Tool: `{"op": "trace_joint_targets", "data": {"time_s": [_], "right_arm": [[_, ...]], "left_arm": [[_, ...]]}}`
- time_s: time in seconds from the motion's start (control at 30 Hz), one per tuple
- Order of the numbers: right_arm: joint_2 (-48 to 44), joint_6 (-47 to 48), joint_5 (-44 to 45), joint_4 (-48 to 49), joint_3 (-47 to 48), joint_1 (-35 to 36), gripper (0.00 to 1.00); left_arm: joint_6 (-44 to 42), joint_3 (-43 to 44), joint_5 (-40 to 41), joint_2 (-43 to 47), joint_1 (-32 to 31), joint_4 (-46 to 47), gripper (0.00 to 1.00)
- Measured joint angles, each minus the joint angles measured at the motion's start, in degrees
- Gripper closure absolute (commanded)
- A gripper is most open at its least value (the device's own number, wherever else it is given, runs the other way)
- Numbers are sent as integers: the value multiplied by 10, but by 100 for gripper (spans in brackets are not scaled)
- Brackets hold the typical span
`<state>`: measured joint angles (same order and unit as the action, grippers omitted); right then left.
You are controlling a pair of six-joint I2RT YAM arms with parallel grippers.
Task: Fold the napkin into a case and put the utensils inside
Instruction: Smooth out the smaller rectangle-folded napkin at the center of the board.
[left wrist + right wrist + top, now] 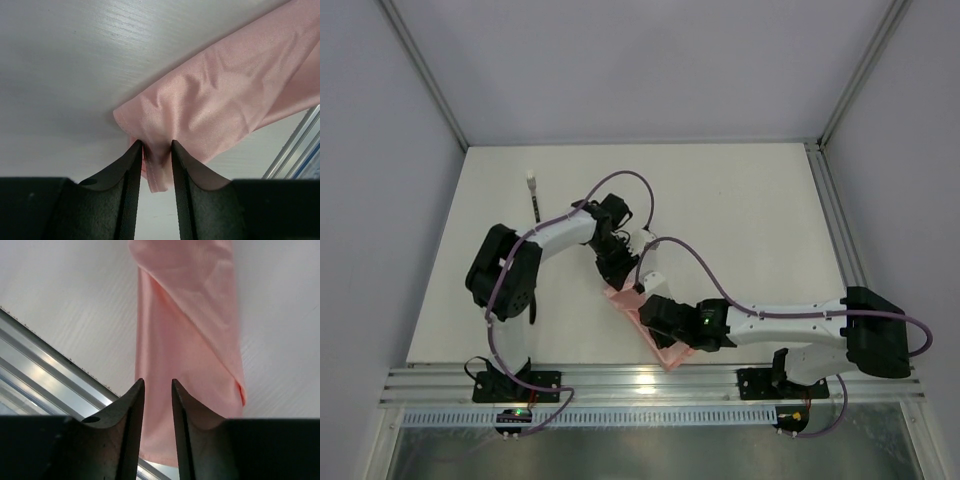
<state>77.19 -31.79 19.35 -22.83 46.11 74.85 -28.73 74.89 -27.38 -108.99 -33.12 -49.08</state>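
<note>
1. The napkin lies folded into a narrow strip on the table, between the two arms and near the front rail. The folding step is judged to be in hand.
2. A bunched end of the cloth lies between the left gripper's part-open fingers.
3. The right gripper is held over the strip, fingers nearly together; whether cloth is pinched cannot be told.
4. One utensil is seen well apart, beyond the left arm.
5. Next, the pocket probably needs to be laid flat and released before the utensil is fetched.
</note>
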Motion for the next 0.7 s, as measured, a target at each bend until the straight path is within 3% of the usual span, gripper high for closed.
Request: {"op": "trace_joint_targets", "data": {"time_s": [0.37,0.7], "right_arm": [[16,-71,-44,30,-95,-27,75],[74,-9,-46,112,-66,-111,75]], "left_arm": [[12,3,10,49,39,19,62],[13,13,4,82,74,16,64]]}}
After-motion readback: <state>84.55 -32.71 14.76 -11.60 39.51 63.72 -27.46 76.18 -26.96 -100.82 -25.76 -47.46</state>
